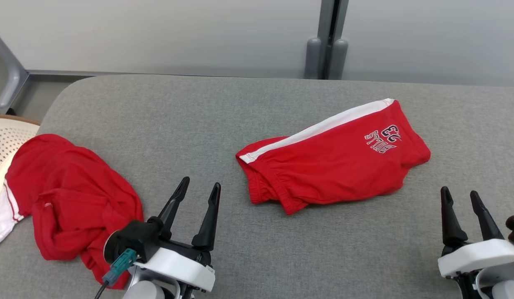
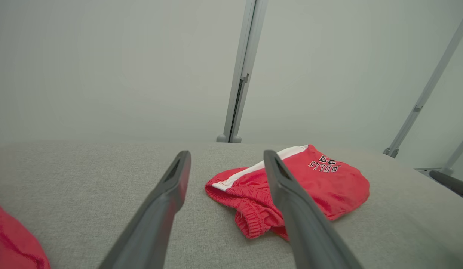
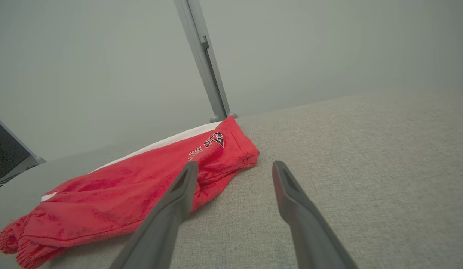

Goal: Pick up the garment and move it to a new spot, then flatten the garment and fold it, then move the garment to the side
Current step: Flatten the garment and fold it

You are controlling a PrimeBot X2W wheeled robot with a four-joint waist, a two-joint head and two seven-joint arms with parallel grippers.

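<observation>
At the far left of the grey surface [image 1: 240, 104] a second red garment [image 1: 70, 195] lay in a crumpled heap. Just right of it the left gripper [image 1: 200, 183] hovered with its fingers spread and nothing between them. The red shorts [image 1: 331, 166] lay right of centre, apart from both grippers, doubled leg over leg but rumpled along the near edge. I judged them placed and roughly folded, with a tidier flattening and the move aside left to do; whether a further fold lay underneath could not be told from these angles. Their long axis ran diagonally, the gathered waistband [image 1: 265, 187] pointing near-left, the hems and printed logo [image 1: 383, 139] far-right, the white stripe [image 1: 323, 124] along the far edge. At the lower right the right gripper [image 1: 460, 192] was likewise open and empty
</observation>
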